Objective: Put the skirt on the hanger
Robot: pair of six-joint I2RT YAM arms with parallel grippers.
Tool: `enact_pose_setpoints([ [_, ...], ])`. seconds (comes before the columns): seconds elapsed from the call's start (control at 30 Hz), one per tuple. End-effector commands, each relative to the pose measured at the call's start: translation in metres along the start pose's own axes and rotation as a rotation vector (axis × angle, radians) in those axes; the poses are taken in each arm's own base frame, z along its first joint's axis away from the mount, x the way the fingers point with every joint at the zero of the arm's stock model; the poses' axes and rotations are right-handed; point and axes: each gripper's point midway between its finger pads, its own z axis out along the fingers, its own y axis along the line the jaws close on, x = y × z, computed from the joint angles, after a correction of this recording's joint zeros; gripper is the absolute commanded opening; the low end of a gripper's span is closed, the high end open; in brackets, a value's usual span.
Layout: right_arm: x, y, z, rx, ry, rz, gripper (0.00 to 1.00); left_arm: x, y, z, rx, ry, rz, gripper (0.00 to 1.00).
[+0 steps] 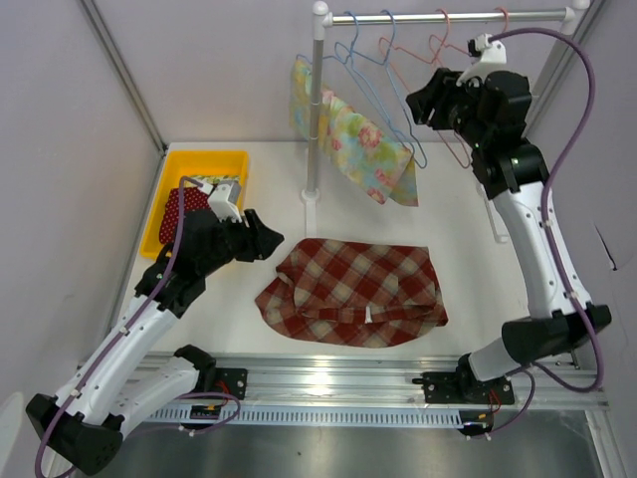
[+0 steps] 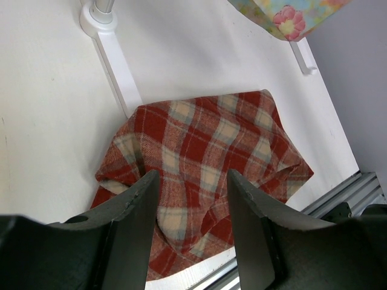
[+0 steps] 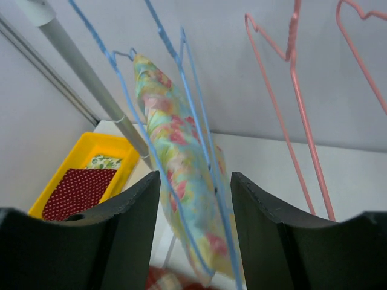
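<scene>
Plaid skirt (image 1: 353,294) just beside the left pincer (image 1: 271,239), seemingly apart.

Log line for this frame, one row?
plaid skirt: lying on table | left gripper: open, by skirt | right gripper: open, facing blue hangers

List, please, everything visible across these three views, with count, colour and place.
skirt: one, red and beige check, lying mid-table
wire hangers: at least four, blue and pink, on the rack
floral garment: one, yellow-green with pink flowers, on a blue hanger
rack: one, white, back of table
bin: one, yellow, back left, holding a red dotted cloth
table: one, white, beneath it all
left arm: one, white and black, jaws open by the skirt
right arm: one, white and black, jaws open among the hangers
</scene>
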Motion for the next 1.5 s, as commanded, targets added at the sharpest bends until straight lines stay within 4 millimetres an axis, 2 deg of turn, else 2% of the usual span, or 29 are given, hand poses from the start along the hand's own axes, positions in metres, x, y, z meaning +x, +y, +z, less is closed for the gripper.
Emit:
enact_pose_setpoints([
  [0.0, -0.050, 0.013, 0.013, -0.071, -0.151, -0.110, 0.57, -0.016, -0.013, -0.006, 0.044, -0.048, 0.040, 0.53],
  [0.07, -0.054, 0.014, 0.028, -0.091, -0.167, -0.126, 0.57, -0.016, -0.012, -0.007, 0.043, -0.049, 0.041, 0.54],
  [0.2, -0.063, 0.015, 0.044, -0.093, -0.216, -0.153, 0.58, -0.016, -0.012, -0.007, 0.043, -0.045, 0.047, 0.53],
  [0.23, -0.072, 0.016, 0.044, -0.089, -0.240, -0.157, 0.58, -0.014, -0.012, -0.006, 0.042, -0.041, 0.050, 0.54],
  [0.27, -0.066, 0.014, 0.054, -0.089, -0.224, -0.155, 0.58, -0.014, -0.012, -0.006, 0.043, -0.039, 0.050, 0.53],
  [0.33, -0.069, 0.016, 0.060, -0.091, -0.229, -0.161, 0.58, -0.012, -0.011, -0.004, 0.043, -0.032, 0.049, 0.53],
  [0.37, -0.076, 0.020, 0.060, -0.101, -0.245, -0.165, 0.58, -0.012, -0.011, -0.003, 0.045, -0.030, 0.048, 0.53],
  [0.4, -0.067, 0.022, 0.072, -0.109, -0.227, -0.161, 0.58, -0.012, -0.012, -0.002, 0.050, -0.030, 0.046, 0.53],
  [0.6, -0.056, 0.033, 0.104, -0.090, -0.213, -0.205, 0.58, -0.013, -0.013, 0.000, 0.052, -0.026, 0.054, 0.53],
  [0.83, -0.041, 0.031, 0.122, -0.054, -0.209, -0.208, 0.55, -0.011, -0.010, 0.002, 0.038, -0.011, 0.072, 0.53],
  [0.93, -0.038, 0.027, 0.127, -0.037, -0.209, -0.217, 0.50, -0.009, -0.008, 0.003, 0.035, -0.004, 0.075, 0.53],
  [1.03, -0.036, 0.026, 0.129, -0.032, -0.213, -0.220, 0.36, -0.010, -0.010, 0.003, 0.044, -0.005, 0.078, 0.53],
  [1.07, -0.037, 0.023, 0.130, -0.025, -0.217, -0.221, 0.28, -0.010, -0.010, 0.003, 0.043, -0.003, 0.078, 0.53],
  [1.33, -0.052, 0.017, 0.127, -0.043, -0.247, -0.201, 0.01, -0.015, -0.011, -0.003, 0.037, -0.015, 0.093, 0.53],
  [1.47, -0.061, 0.018, 0.123, -0.061, -0.268, -0.188, 0.00, -0.013, -0.010, -0.002, 0.036, -0.009, 0.092, 0.53],
])
